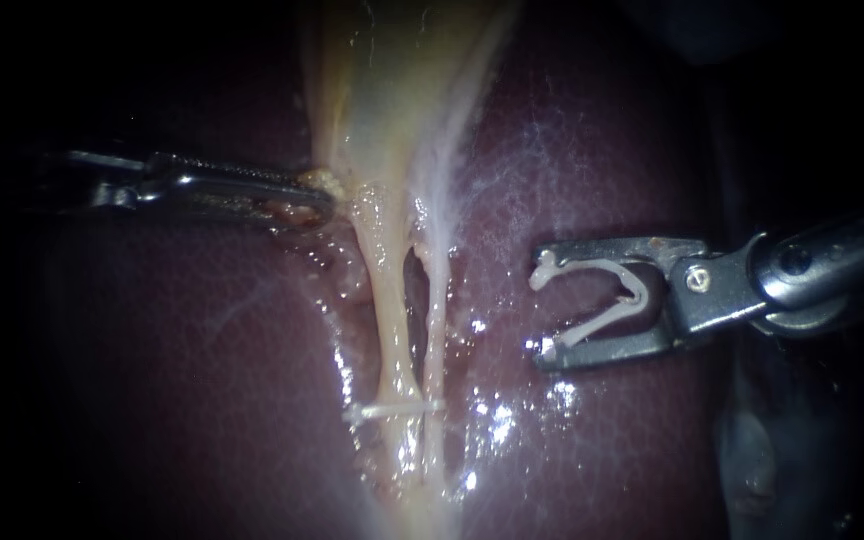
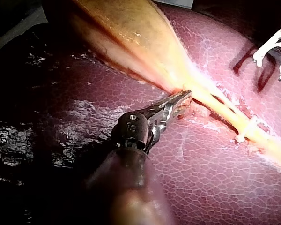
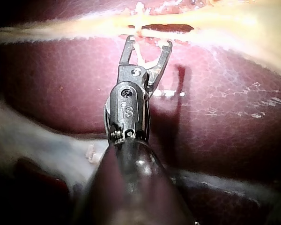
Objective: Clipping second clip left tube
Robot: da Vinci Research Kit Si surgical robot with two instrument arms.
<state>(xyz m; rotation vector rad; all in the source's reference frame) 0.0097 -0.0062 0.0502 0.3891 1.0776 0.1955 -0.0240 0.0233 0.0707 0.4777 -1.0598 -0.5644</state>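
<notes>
Endoscope view: your left instrument (image 1: 317,200) has its jaws closed on the gallbladder (image 1: 392,90) edge, just above the left tube (image 1: 392,310). Your right instrument (image 1: 542,305) carries a loaded clip (image 1: 637,297) in wide-spread jaws over the liver (image 1: 592,170), apart from both tubes. A placed clip (image 1: 392,408) crosses the left tube lower down.

Your loaded clip (image 1: 592,326) is white, V-shaped and wide open, seated in the right instrument's (image 1: 540,306) jaws, apart from both tubes. The left tube (image 1: 390,300), pale and the thicker one, carries one placed clip (image 1: 392,408) low down.
</notes>
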